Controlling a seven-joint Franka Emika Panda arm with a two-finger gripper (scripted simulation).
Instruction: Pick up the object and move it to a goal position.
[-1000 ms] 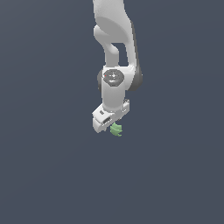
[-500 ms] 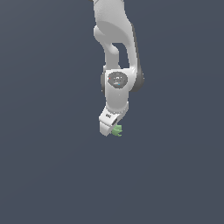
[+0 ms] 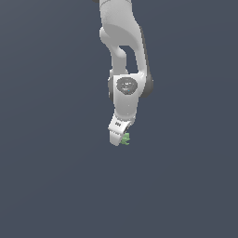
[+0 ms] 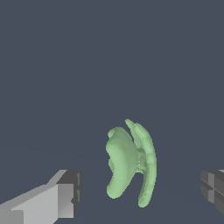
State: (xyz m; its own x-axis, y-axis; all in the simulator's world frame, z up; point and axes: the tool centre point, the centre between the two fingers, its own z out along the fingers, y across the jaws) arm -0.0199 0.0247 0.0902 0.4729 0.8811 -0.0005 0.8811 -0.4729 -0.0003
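Note:
The object (image 4: 131,164) is a small, light green, lumpy thing with curved lobes. In the wrist view it sits between my two fingers, with a clear gap on each side. One finger (image 4: 65,192) and the other finger (image 4: 212,186) do not touch it. My white gripper (image 4: 140,190) is open around it. In the exterior view the gripper (image 3: 119,138) points down from the arm, and the object (image 3: 126,138) shows as a green speck at its tip, partly hidden by the hand.
A plain dark grey ground (image 3: 46,186) fills both views. The white arm (image 3: 123,42) comes down from the top of the exterior view. Nothing else shows.
The hand has turned about its own axis and now looks narrower in the exterior view. It has sunk slightly. The green object has stayed in place.

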